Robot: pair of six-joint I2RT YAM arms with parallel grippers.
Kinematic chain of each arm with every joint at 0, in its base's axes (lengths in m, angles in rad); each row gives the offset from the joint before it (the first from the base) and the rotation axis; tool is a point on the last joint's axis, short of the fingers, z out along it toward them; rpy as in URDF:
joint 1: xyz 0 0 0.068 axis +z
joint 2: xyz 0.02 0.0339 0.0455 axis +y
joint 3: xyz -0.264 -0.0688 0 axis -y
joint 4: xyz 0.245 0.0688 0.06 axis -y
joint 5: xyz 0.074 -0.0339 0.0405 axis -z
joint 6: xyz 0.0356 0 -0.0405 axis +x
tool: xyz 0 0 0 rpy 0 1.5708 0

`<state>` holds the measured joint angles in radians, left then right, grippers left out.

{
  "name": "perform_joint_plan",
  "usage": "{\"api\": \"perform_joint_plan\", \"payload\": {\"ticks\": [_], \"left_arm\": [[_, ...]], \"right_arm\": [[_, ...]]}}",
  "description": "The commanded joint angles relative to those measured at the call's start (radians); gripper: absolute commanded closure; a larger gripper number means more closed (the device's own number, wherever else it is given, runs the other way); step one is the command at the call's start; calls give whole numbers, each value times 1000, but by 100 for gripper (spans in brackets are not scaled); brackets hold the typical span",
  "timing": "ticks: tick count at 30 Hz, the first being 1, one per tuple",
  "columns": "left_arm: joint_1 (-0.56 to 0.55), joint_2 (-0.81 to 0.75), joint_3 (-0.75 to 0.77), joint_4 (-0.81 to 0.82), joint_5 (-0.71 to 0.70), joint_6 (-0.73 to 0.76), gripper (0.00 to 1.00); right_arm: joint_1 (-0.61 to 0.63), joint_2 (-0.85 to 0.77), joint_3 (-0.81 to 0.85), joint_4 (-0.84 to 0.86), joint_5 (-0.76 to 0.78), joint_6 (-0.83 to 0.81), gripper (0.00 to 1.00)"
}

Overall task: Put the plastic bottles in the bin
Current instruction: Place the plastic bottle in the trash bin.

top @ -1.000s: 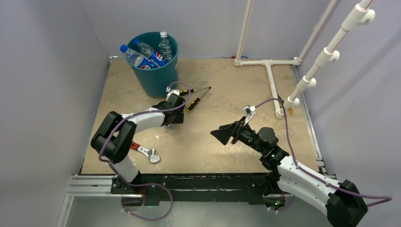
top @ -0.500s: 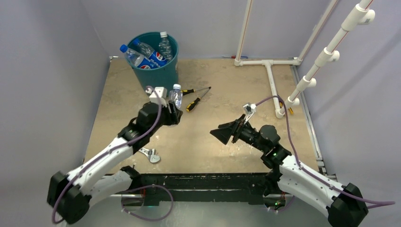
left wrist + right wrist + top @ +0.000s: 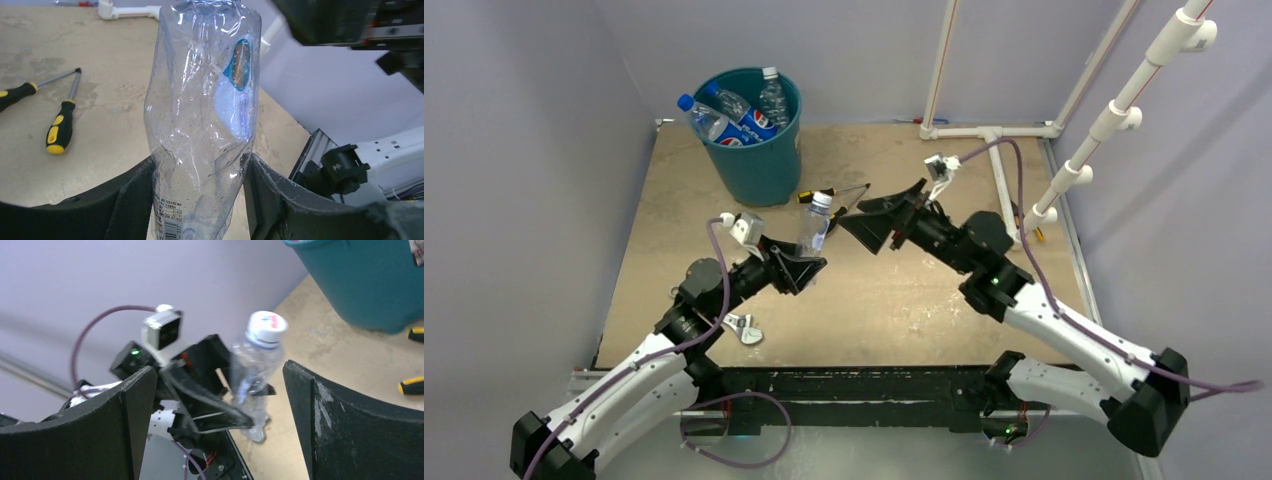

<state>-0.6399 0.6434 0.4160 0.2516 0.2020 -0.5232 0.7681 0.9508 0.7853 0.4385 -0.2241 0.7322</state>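
The tan, scuffed surface has plenty of bare room across its middle and right front. Walls close in on the left and far sides, and a white pipe frame runs along the far right edge. Tucked in the far left corner is the round teal plastic bin. Clear plastic bottles are heaped inside, and one blue-capped neck pokes over the rim; what lies deeper is hidden.

The left end effector is clamped on the lower body of a clear white-capped plastic bottle. It's upright above the surface, well short of the bin, with its base cut off in the left wrist view. The right end effector is just beside that cap, fingers spread wide and gripping nothing.

Two yellow-and-black screwdrivers lie near the bin. A red-handled wrench is half hidden under the left arm.
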Motion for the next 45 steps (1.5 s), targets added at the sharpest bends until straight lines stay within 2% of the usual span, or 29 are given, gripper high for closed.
{"api": "perform_joint_plan", "payload": {"ticks": [1, 6, 13, 20, 25, 28, 32, 38, 41, 43, 45], "left_arm": [[-11, -53, -1, 125, 59, 18, 66], [-12, -76, -7, 130, 65, 3, 68], [-12, -92, -15, 108, 55, -20, 72], [-13, -86, -16, 114, 38, -25, 77], [-12, -79, -20, 127, 44, -33, 79], [-12, -82, -16, 125, 43, -32, 80], [-12, -89, -14, 120, 37, -26, 81], [-12, -90, -7, 111, 31, -21, 82], [-12, -91, -4, 105, 25, -18, 83], [-13, -91, -2, 101, 20, -16, 83], [-12, -89, 0, 99, 17, -16, 84]], "right_arm": [[6, 132, 104, -70, 89, -9, 2], [7, 239, 179, -64, 96, 36, 5], [9, 264, 197, 55, 44, 88, 2], [23, 266, 253, 31, 10, 33, 1], [27, 305, 347, -66, -17, -32, 1], [29, 367, 436, -169, -38, -59, 9], [33, 396, 453, -218, -37, -69, 20], [38, 424, 482, -294, -25, -95, 25], [44, 432, 497, -311, -35, -103, 32], [51, 437, 509, -324, -38, -110, 39], [60, 442, 516, -334, -41, -117, 50]]}}
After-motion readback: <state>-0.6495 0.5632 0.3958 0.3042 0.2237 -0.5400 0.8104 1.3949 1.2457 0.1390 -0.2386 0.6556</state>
